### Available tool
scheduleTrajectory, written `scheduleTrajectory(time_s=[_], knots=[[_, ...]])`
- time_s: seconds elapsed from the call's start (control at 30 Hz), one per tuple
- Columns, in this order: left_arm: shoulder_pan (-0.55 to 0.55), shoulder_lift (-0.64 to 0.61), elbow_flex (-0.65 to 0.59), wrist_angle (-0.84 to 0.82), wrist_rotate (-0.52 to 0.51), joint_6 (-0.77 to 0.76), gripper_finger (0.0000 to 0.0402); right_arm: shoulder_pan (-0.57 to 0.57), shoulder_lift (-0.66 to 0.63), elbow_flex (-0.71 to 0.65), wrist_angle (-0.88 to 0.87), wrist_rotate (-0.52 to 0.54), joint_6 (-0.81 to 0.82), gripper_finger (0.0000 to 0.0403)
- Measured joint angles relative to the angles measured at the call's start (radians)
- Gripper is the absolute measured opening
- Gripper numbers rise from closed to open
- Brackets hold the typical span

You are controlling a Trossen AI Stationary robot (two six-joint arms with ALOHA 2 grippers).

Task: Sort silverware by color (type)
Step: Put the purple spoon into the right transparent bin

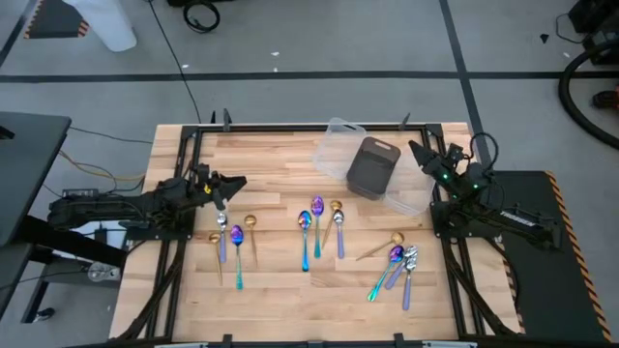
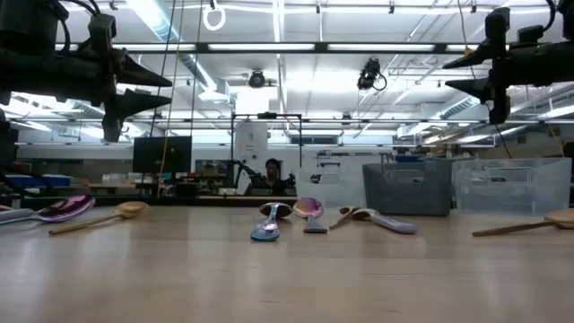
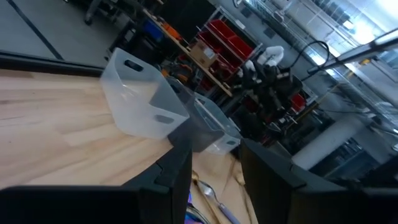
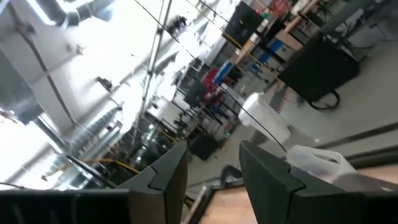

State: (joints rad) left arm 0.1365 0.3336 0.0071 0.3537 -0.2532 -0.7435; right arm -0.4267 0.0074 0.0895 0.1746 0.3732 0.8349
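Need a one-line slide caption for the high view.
Slim metal spoons in iridescent, gold and silver finishes lie scattered unsorted on the wooden table between two raised, open end effectors.

Light wood surface (image 1: 280, 159) under me. Near its far edge, toward the far right corner: dark brown-grey bin (image 1: 372, 165), with one clear plastic tray (image 1: 336, 145) touching its left side, another clear tray (image 1: 410, 198) at its right. Beyond the far edge, a person (image 2: 272, 174) sits among shelving, red storage bins (image 3: 227, 42) there.
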Motion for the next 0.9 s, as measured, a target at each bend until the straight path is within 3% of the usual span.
scheduleTrajectory(time_s=[0.13,0.3,0.43,0.67,0.9], knots=[[-0.021,0.000,0.000,0.028,0.032,0.007,0.0142,0.000,0.000,0.000,0.036,-0.005,-0.014,0.0155],[-0.074,0.000,0.000,0.196,0.033,0.109,0.0142,-0.001,0.000,0.000,0.089,-0.002,-0.074,0.0155],[-0.110,0.000,0.009,0.308,0.037,0.234,0.0142,-0.001,0.027,0.009,0.168,-0.165,-0.203,0.0155],[-0.123,0.066,0.080,0.296,-0.033,0.360,0.0142,0.014,0.222,0.132,0.003,-0.287,-0.290,0.0155],[-0.101,0.185,0.192,0.241,-0.057,0.415,0.0142,0.086,0.457,0.266,-0.197,-0.296,-0.341,0.0155]])
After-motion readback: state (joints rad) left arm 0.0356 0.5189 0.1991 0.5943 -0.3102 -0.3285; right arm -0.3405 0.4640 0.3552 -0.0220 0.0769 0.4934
